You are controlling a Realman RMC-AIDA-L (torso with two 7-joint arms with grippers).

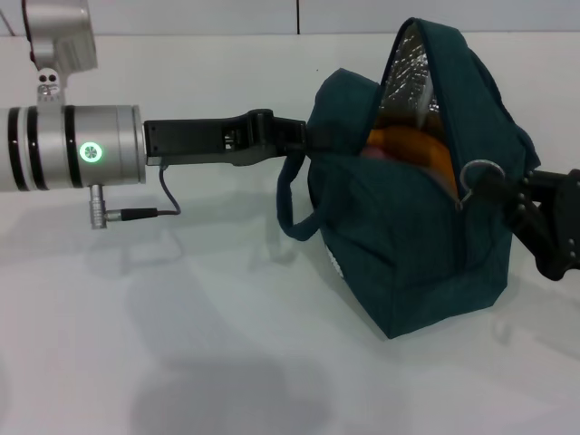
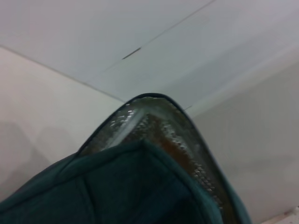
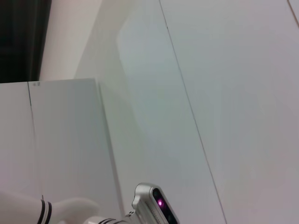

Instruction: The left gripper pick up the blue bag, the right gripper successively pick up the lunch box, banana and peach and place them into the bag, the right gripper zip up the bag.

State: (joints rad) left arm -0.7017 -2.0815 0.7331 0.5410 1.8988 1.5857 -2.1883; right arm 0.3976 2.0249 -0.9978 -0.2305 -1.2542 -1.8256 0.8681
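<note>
The blue bag (image 1: 426, 245) stands on the white table, right of centre, its mouth partly open and its silver lining (image 1: 408, 72) showing. Inside I see the orange-yellow banana (image 1: 419, 147) and a pinkish bit of the peach (image 1: 373, 154); the lunch box is hidden. My left gripper (image 1: 310, 136) reaches in from the left and is shut on the bag's upper left edge, above a hanging loop handle (image 1: 288, 204). My right gripper (image 1: 500, 186) is at the bag's right end, closed on the metal ring pull (image 1: 480, 172). The left wrist view shows the bag's rim (image 2: 154, 100) and lining.
The white table (image 1: 181, 344) stretches in front and to the left of the bag. A pale wall (image 1: 227, 14) rises behind the table. The left arm's silver forearm (image 1: 72, 149) and its cable (image 1: 136, 214) hang over the table's left side.
</note>
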